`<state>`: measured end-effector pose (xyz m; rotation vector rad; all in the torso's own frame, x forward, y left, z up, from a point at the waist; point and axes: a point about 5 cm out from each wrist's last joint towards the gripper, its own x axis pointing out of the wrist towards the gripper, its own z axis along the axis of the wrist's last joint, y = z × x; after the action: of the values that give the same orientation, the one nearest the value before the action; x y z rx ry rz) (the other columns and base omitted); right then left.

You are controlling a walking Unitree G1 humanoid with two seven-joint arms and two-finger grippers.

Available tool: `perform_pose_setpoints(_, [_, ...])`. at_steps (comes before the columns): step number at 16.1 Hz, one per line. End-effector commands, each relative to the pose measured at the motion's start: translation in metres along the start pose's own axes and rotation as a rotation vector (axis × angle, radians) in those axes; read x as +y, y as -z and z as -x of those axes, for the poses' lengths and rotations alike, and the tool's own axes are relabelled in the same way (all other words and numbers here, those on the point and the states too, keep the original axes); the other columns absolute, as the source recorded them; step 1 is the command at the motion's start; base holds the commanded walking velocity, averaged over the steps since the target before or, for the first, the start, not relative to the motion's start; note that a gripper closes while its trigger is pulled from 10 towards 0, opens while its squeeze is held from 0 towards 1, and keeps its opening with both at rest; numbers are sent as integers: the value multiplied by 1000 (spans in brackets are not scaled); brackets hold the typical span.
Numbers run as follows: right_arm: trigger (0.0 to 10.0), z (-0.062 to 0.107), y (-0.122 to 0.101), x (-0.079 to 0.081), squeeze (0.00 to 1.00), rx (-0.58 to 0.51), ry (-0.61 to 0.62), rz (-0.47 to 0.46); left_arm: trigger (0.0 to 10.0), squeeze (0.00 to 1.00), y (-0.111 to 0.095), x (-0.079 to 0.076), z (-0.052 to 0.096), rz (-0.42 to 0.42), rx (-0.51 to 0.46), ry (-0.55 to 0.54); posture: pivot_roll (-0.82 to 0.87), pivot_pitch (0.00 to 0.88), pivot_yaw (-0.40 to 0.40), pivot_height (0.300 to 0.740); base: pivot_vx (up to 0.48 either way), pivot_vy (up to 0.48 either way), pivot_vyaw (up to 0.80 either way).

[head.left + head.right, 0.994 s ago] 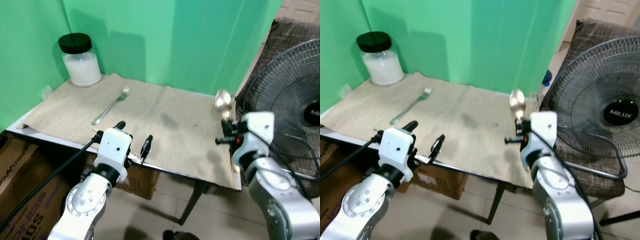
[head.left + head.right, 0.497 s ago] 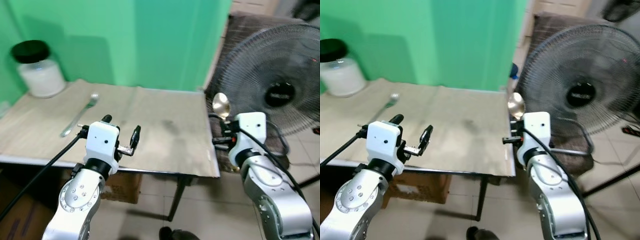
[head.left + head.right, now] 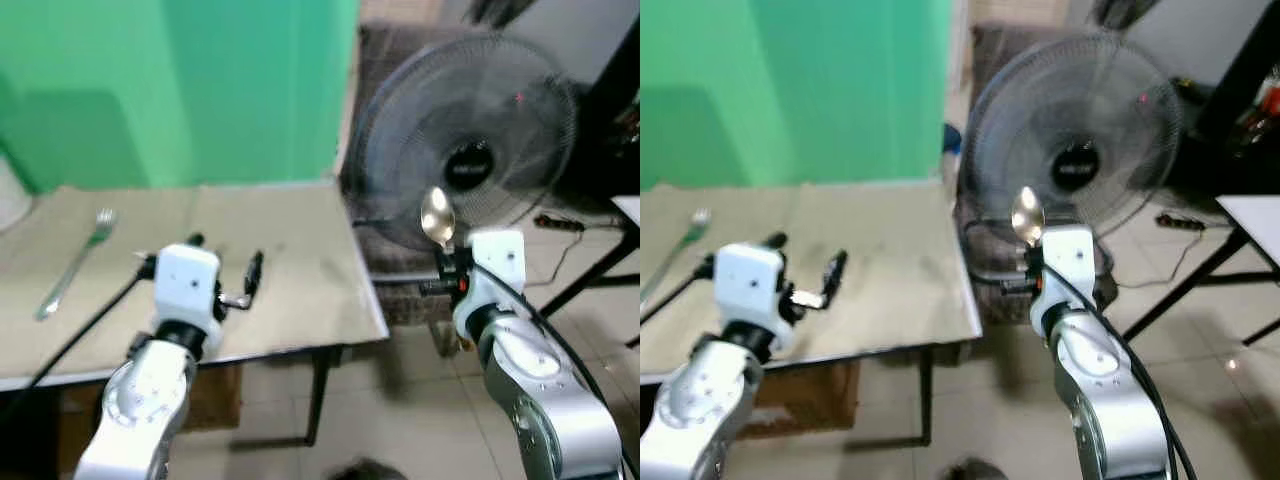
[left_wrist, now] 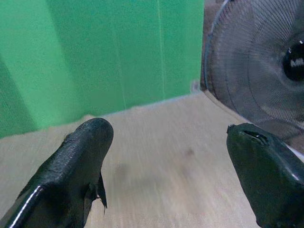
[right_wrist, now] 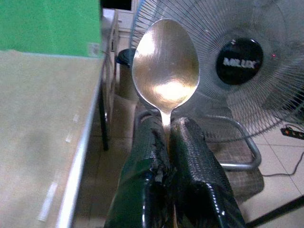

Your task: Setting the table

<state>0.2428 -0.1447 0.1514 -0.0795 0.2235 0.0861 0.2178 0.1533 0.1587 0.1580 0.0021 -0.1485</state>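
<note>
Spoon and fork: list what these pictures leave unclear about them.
- Spoon handle: hidden between the right tool's fingers, right wrist view.
- Fork: blurred and small in the left eye view; tines indistinct.
- Fork handle end: cut off by the right eye view's left edge.

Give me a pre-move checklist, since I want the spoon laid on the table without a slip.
1. Right gripper shut on the spoon: ok.
2. Spoon upright, bowl up: ok.
3. Spoon over the table: not ok, it is off the table's right edge, in front of the fan.
4. Left gripper open and free: ok.
5. Fork already on the table: ok.
6. Sharpness of head views: not ok, blurred.
</note>
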Motion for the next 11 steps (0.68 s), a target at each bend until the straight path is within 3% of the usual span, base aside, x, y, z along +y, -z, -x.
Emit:
perform_pose_setpoints(1, [10000,1,1,-6,0,9,27,9,10000,0,-1,-5,-2,14,-2,17,33,0,-25,740,0,0,-800])
perform_pose_setpoints(7, [10000,0,0,-9,0,1,70,9,10000,0,-1,-6,-16,3,-16,53,3,0,10,740,0,-382,-800])
perform_pose_setpoints(11, [10000,-3,1,-11,0,5,87,4,10000,0,-1,-6,-15,-5,-22,63,8,0,7,740,0,-436,-800])
